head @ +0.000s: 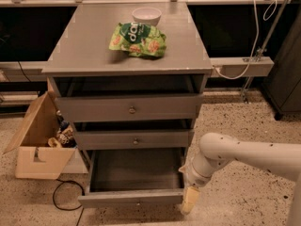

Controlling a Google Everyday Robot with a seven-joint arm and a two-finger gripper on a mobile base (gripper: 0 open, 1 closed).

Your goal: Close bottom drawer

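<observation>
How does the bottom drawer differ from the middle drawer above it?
The bottom drawer is pulled far out, its inside showing; the middle drawer is pushed in much further. The bottom drawer's front is slimmer than the middle drawer's. The gripper hangs by the bottom drawer's front corner, below the middle drawer. Both are grey with small knobs.
</observation>
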